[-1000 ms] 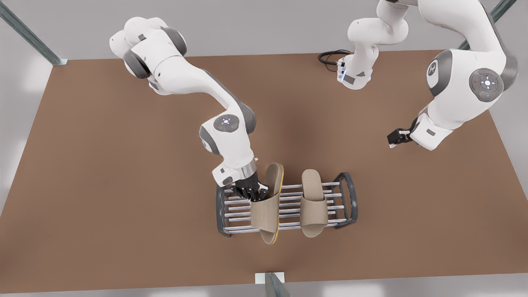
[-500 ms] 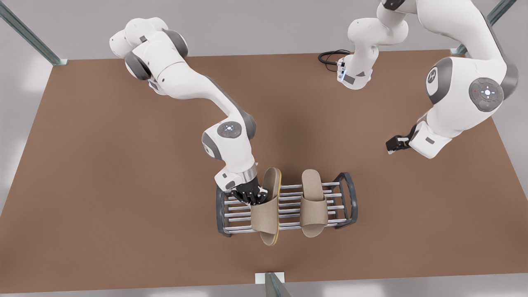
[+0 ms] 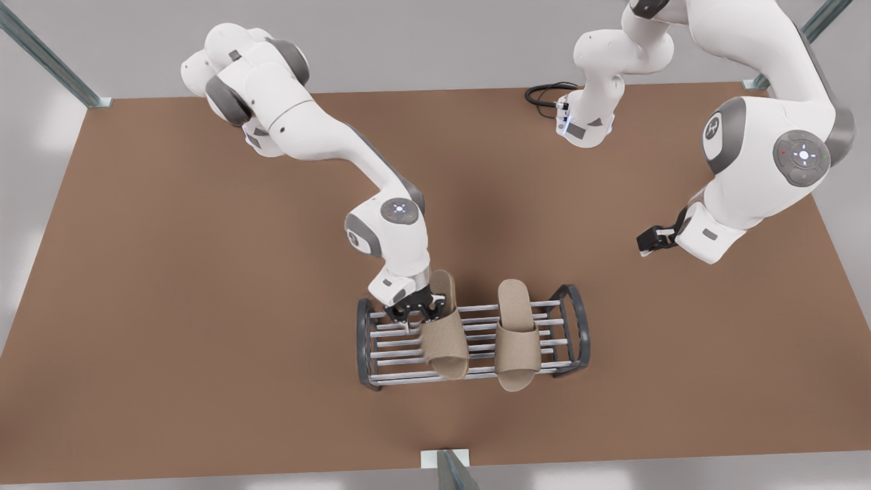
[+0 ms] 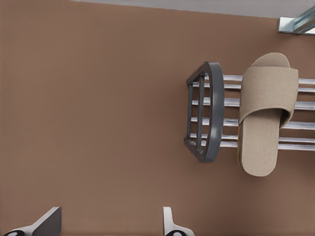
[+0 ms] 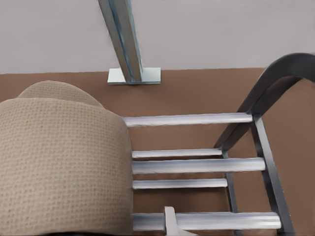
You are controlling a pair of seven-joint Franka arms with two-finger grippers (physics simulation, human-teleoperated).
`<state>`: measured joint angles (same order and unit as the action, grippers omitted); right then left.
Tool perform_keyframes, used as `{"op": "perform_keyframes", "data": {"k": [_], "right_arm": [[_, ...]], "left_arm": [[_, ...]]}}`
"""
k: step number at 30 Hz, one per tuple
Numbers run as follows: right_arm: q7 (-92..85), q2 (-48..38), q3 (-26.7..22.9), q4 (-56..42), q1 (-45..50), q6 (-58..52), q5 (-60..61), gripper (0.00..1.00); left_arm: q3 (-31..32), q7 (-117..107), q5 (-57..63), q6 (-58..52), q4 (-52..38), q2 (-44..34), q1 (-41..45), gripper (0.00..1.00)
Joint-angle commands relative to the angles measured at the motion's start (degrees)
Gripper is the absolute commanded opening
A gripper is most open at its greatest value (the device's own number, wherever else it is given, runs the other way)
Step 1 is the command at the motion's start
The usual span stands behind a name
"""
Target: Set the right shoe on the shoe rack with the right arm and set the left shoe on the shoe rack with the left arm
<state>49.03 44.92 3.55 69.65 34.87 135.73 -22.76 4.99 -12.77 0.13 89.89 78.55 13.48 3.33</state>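
Slipper (image 3: 446, 344) just beside spread right jaws

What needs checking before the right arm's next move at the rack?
1. First slipper lies flat across the shoe rack bars: ok.
2. Second slipper sits on the rack, apart from the first: ok.
3. Right tool, at the first slipper's heel end, is free of it: cannot tell.
4. Left tool is open and well off the rack, arm waiting: ok.
5. Table around the rack is free for a retreat: ok.
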Motion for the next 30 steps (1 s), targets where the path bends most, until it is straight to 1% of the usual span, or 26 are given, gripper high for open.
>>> {"op": "perform_keyframes", "data": {"k": [1, 18, 24, 26, 30], "right_arm": [[-3.8, -0.2, 0.1, 0.2, 0.1, 0.1, -2.7, 1.0], [-0.3, -1.6, -0.4, -0.7, -0.2, -0.9, -1.5, 1.0], [1.3, -1.0, -1.3, -2.0, -0.5, -0.9, -1.5, 1.0], [1.2, -1.2, -1.2, -3.9, -0.9, -2.9, -1.3, 1.0], [3.0, -1.3, -0.7, -4.3, -0.2, -2.9, -0.3, 1.0]], "left_arm": [[0.0, -0.5, 0.0, 0.7, 0.0, 0.0, 0.0, 1.0], [0.0, -0.5, 0.0, 0.8, -0.1, 0.6, 0.1, 1.0], [0.1, -0.5, 0.0, 0.8, -0.1, 0.8, 0.1, 1.0], [0.0, -0.5, 0.0, 0.8, -0.1, 0.8, 0.1, 1.0], [0.1, -0.5, 0.0, 0.7, -0.1, 0.8, 0.0, 1.0]]}}
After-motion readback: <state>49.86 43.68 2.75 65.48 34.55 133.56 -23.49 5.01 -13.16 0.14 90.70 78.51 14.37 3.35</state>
